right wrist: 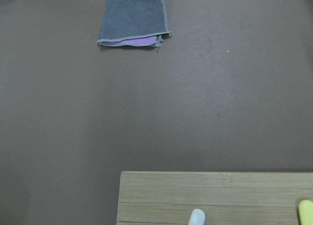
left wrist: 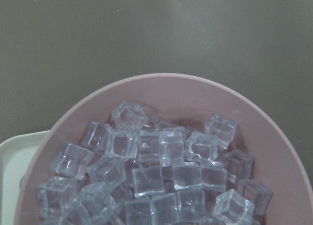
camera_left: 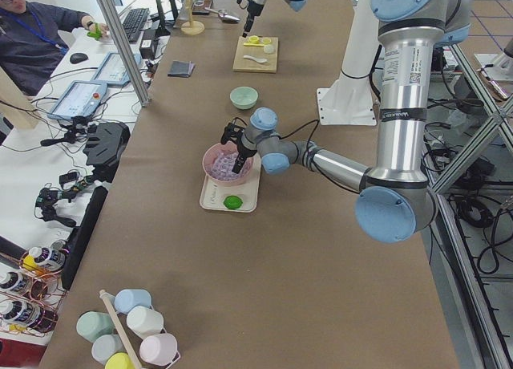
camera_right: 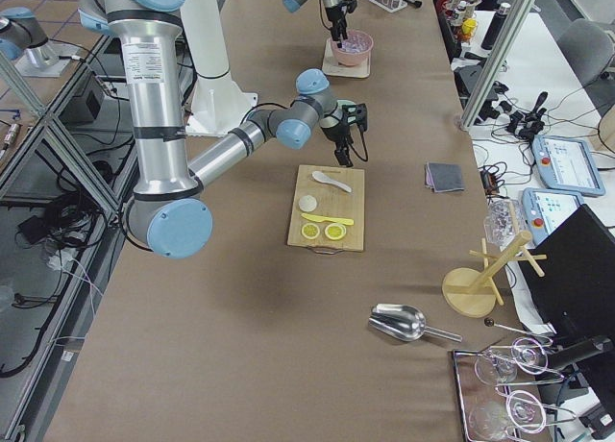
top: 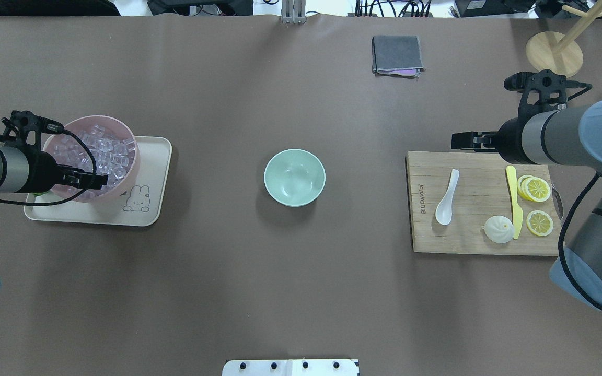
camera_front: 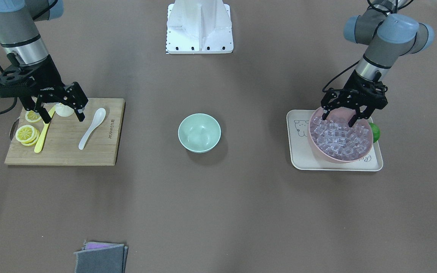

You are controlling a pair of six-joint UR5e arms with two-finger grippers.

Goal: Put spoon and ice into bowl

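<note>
Black right pincer [camera_front: 63,119], marked ROBOTIQ, released over board [camera_front: 89,155]; left pincer [camera_front: 337,121] released above ice [camera_front: 340,142]

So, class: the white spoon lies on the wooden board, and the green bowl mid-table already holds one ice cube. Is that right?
Not quite. The green bowl is empty, as the overhead exterior view shows; the ice all sits in the pink bowl on the tray. The white spoon does lie on the wooden board.
</note>
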